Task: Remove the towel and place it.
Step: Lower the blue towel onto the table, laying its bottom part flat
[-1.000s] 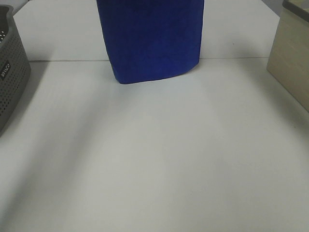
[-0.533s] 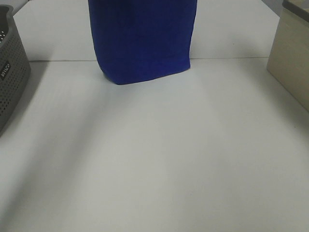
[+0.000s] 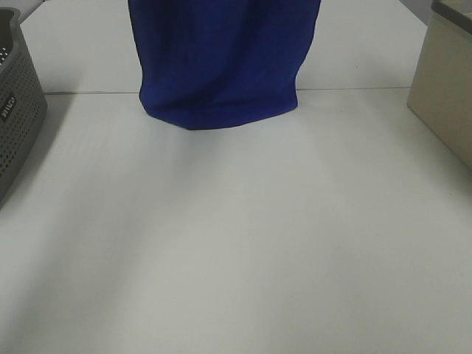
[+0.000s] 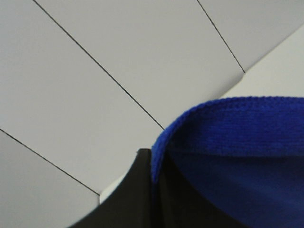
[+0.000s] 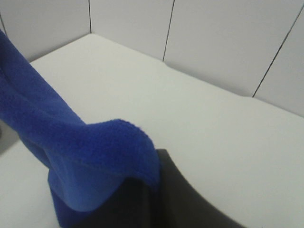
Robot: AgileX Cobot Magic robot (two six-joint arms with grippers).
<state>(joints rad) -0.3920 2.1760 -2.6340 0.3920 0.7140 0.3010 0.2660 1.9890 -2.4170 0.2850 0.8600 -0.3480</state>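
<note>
The left gripper (image 4: 153, 164) and right gripper (image 5: 154, 178) are each clamped on the top edge of the towel (image 3: 221, 66), which hangs below them toward the desk (image 3: 236, 243). It looks soft, light and floppy, so it is probably best held at the upper corners.

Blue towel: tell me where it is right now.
In the exterior high view, the deep-blue fuzzy towel hangs down from the top edge, centre, between the grey perforated plastic basket at left and the beige box at right.
</note>
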